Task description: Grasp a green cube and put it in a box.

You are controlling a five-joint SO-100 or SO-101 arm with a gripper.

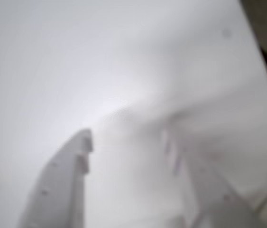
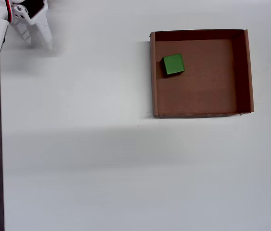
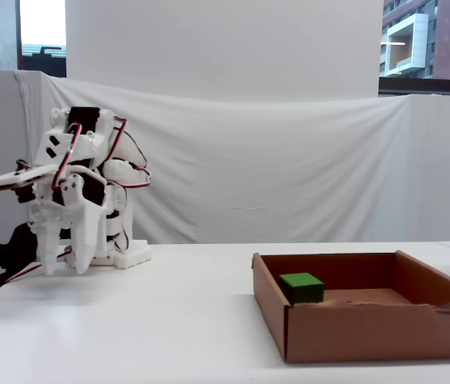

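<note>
green cube (image 2: pixel 173 64) in box (image 2: pixel 241 72), wrist view blurred, claw (image 3: pixel 66 260) empty

The box (image 2: pixel 242 72) was plain brown cardboard with a dull, slightly fibrous floor. The green cube (image 2: pixel 173 64) looked matt and smooth. The hand (image 3: pixel 65 260) was white plastic, above a smooth matt white counter (image 2: pixel 77 159).

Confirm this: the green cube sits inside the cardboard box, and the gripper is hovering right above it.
Not quite. The green cube does sit inside the cardboard box, but the gripper is not above it. The overhead view shows it far off at the top left corner of the table, clear of the box.
</note>
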